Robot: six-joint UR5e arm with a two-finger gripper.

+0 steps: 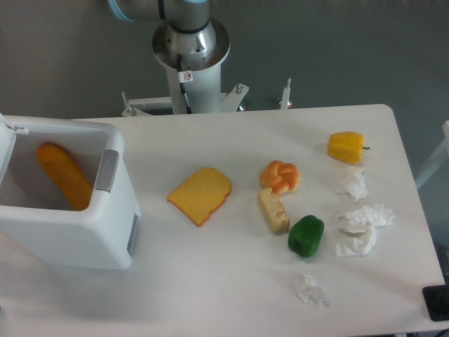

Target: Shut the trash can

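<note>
The white trash can point(84, 235) stands open at the table's left side, its grey latch point(106, 170) on the right wall. Its lid point(5, 137) is swung up at the left frame edge, only a sliver showing. An orange elongated item point(64, 176) lies inside the bin. The gripper is out of view; only the arm's base column point(190, 53) shows at the top.
On the table right of the bin lie a yellow bread slice point(200, 194), a braided bun point(281, 176), a beige piece point(273, 210), a green pepper point(306, 236), a yellow pepper point(346, 147) and several crumpled tissues point(361, 217).
</note>
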